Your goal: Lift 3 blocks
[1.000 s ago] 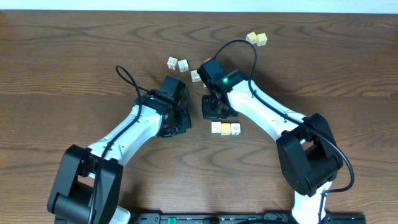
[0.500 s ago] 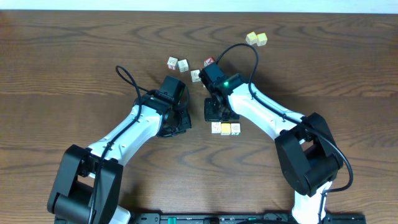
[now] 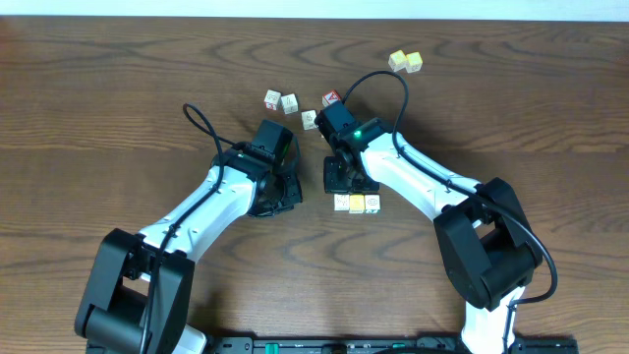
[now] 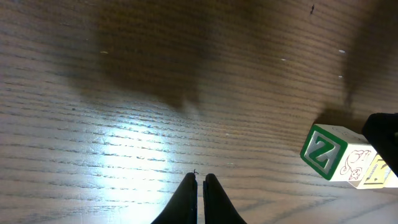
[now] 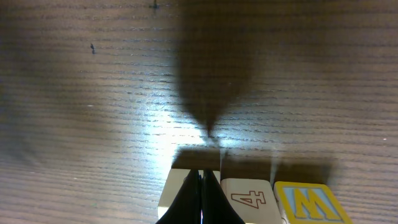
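The three blocks [image 3: 357, 204] sit in a tight row on the wooden table [image 3: 118, 88], side against side, just below my right gripper [image 5: 201, 179] as the overhead view frames it. From above their tops read whitish, yellow, pale.

My right wrist camera looks at their sides instead. It shows a plain whitish block [image 5: 176, 186] half hidden behind my fingertips, a block marked 4 [image 5: 247, 199] in the middle, and a yellow-bordered block [image 5: 310, 202] with a yellow letter at the end. My right fingers are pressed together with nothing between them. Their tips are over the plain block's edge, and I cannot tell whether they touch it.

My left wrist camera catches the row end-on, showing a green-lettered block [image 4: 323, 151] face that no other view shows. My left gripper [image 4: 200, 182] is closed tight and empty, low over bare wood, near the row but apart from it.

Only the overhead view takes in a red-faced cube [image 3: 331, 97] with whitish cubes [image 3: 290, 102] beside it, and a pale yellow pair [image 3: 405, 61] farther back.
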